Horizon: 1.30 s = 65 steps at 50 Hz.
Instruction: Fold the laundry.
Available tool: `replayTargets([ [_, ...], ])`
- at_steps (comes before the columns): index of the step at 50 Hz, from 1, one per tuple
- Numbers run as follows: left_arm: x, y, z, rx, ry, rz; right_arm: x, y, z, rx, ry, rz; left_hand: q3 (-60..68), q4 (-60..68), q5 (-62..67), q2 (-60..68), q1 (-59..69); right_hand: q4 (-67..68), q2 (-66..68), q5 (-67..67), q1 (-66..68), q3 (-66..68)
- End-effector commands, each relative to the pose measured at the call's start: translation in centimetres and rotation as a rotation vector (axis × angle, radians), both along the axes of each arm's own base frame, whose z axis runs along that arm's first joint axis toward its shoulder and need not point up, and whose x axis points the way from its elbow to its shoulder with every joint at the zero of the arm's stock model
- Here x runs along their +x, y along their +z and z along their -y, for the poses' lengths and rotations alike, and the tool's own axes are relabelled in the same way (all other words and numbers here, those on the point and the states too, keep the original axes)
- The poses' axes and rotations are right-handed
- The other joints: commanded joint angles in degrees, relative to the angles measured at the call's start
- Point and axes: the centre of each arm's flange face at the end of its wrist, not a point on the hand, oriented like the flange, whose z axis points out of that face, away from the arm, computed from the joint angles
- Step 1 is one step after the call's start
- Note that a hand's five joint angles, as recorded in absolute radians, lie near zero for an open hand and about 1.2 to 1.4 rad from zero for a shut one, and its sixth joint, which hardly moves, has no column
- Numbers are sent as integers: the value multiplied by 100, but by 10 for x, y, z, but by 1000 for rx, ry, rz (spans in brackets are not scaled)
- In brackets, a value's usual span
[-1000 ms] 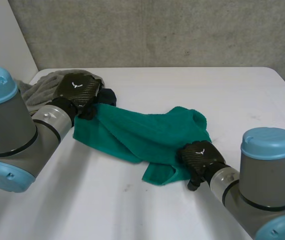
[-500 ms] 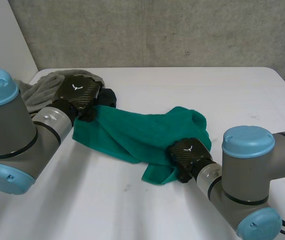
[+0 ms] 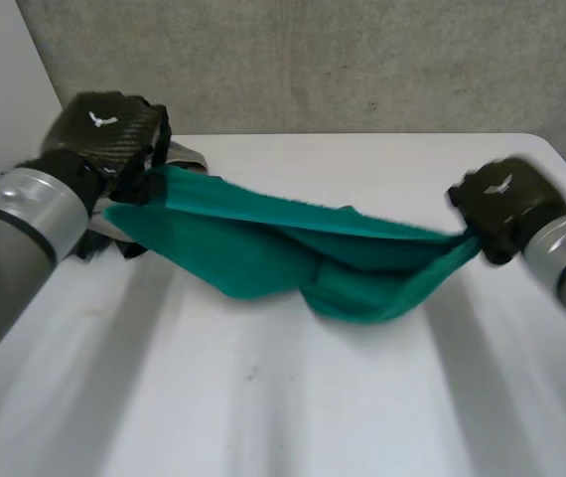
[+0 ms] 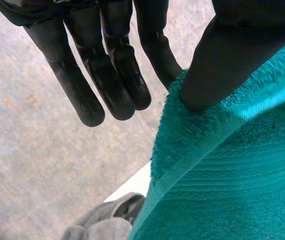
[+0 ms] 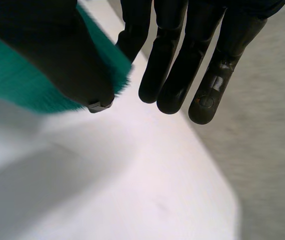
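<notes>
Left robot hand [image 3: 104,134] raised, thumb pinching against finger; right robot hand [image 3: 506,202] likewise; arms spread apart.

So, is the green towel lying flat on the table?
No, the green towel hangs stretched between the left hand and the right hand.

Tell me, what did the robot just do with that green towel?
The left hand and right hand rose and swung apart, lifting the green towel and stretching it between them, each pinching one end. The grey cloth stayed put.
</notes>
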Motion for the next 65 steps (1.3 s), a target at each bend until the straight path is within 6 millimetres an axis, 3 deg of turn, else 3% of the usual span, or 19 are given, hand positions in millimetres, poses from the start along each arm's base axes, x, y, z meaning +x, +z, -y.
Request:
replayTargets([
  [1, 5, -1, -15, 18, -9, 6, -9, 37, 4, -64, -11, -50, 1164, 1111, 1434, 1133, 1451, 1190, 1278, 1371, 2369, 1241],
  [8, -10, -49, 15, 115, -10, 50, 5, 2, 29, 36, 47, -68, 1164, 1111, 1434, 1133, 1451, 1190, 1278, 1371, 2369, 1241],
  [11, -22, -50, 31, 76, -21, 34, 11, 5, 50, -24, 44, -47, 1164, 1111, 1434, 1133, 1451, 1190, 1278, 1371, 2369, 1241],
  [14, -39, -43, 55, -11, -32, -3, 20, 16, 79, -156, 39, -3, 1164, 1111, 1434, 1133, 1451, 1190, 1278, 1371, 2369, 1241],
  [17, -51, -16, 79, -146, -9, -67, 25, 35, 105, -299, 12, 33, 1164, 1111, 1434, 1133, 1451, 1190, 1278, 1371, 2369, 1241],
  [20, -58, 4, 88, -222, 18, -108, 25, 43, 112, -327, -23, 45, 1164, 1111, 1434, 1133, 1451, 1046, 1134, 1227, 2225, 1097],
  [21, -60, 6, 87, -227, 16, -111, 22, 45, 112, -314, -54, 56, 1164, 1111, 1434, 1133, 1451, -1387, -1298, -1206, -208, -1336],
  [24, -67, 0, 78, -210, -3, -104, 18, 37, 107, -252, -102, 83, 1164, 1111, 1434, 1133, 1451, -3208, -3119, -3027, -2029, -3157],
  [28, -65, -24, 68, -145, -12, -67, 6, 5, 92, -58, -189, 153, 1164, 1111, 1434, 1133, 1451, -4135, -4046, -3953, -2956, -4084],
  [29, -64, -27, 66, -136, -12, -60, 2, -4, 80, 16, -209, 196, 1164, 1111, 1434, 1133, 1451, -4469, -4381, -4288, -3290, -4418],
  [35, -62, -53, 61, -81, -12, -10, -7, -36, 29, 215, -197, 288, 1164, 1111, 1434, 1133, 1451, -4490, -4401, -4309, -3311, -4439],
  [38, -59, -55, 64, -81, -1, 7, -4, -60, 1, 312, -126, 277, 1164, 1111, 1434, 1133, 1451, -4389, -4300, -4208, -3210, -4338],
  [44, -55, -61, 69, -78, 13, 31, -7, -76, -38, 306, -59, 316, 1164, 1111, 1434, 1133, 1451, -4506, -4417, -4325, -3327, -4455],
  [52, -55, -71, 75, -59, 17, 42, 11, -97, -71, 285, 47, 288, 1164, 1111, 1434, 1133, 1451, -4708, -4619, -4527, -3529, -4657],
  [58, -57, -76, 77, -52, 17, 46, 14, -114, -79, 333, 46, 257, 1164, 1111, 1434, 1133, 1451, -4691, -4603, -4510, -3513, -4641],
  [65, -57, -80, 78, -43, 16, 50, 13, -133, -74, 329, 28, 190, 1164, 1111, 1434, 1133, 1451, -4523, -4435, -4342, -3345, -4472],
])
